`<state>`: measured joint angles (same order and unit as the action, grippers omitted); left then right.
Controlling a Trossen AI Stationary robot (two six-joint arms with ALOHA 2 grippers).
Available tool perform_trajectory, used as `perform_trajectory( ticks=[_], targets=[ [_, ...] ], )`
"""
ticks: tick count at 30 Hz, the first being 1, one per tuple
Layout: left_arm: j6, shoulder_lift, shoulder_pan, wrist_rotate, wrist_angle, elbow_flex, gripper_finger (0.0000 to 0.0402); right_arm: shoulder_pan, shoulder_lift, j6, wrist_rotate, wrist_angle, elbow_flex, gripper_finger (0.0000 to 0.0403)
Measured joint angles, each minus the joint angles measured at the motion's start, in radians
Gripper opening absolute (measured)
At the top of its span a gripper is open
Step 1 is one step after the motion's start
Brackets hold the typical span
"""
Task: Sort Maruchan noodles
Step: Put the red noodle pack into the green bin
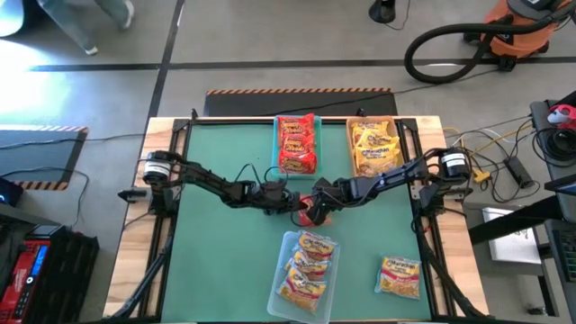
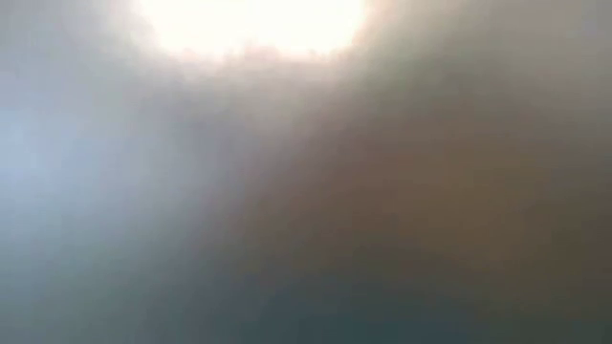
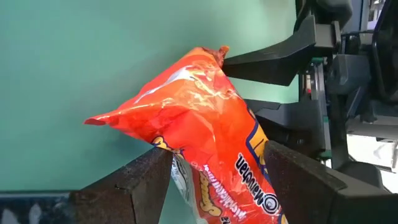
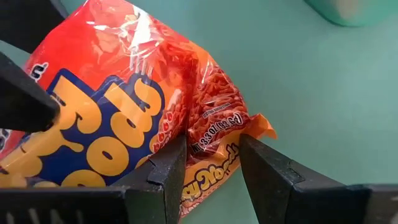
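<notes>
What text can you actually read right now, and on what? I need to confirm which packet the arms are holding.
"Maruchan": on the red packet, in the left wrist view, between the left gripper fingers.
"3.3 OZ": small print on the same packet, in the right wrist view, by the right gripper; further digits unclear.
Large blue-and-yellow lettering: cropped, unreadable.
Print on binned packets: too small.
Low view: nothing readable.

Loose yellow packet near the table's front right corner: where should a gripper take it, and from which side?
The loose yellow packet lies flat on the green mat, apart from the clear bin. Probably best: come from above and pinch one short crimped end, since the flat face offers no purchase.
</notes>
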<state>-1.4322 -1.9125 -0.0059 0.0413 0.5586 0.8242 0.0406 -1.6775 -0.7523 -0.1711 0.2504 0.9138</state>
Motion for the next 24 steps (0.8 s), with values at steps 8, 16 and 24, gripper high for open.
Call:
perform_trajectory(
  ticks=[8,16,24],
  targets=[
    [-0.003,0.000,0.000,0.030,0.002,0.000,0.0234,0.000,0.000,0.032,-0.002,-0.003,0.000,0.0139],
    [-0.005,-0.001,0.000,0.029,0.002,0.000,0.0189,0.000,0.000,0.054,-0.005,-0.004,0.000,0.0139],
    [-0.007,-0.001,0.000,0.024,0.007,0.000,0.0100,0.000,0.021,0.056,0.027,0.033,0.001,0.0139]
  ],
)
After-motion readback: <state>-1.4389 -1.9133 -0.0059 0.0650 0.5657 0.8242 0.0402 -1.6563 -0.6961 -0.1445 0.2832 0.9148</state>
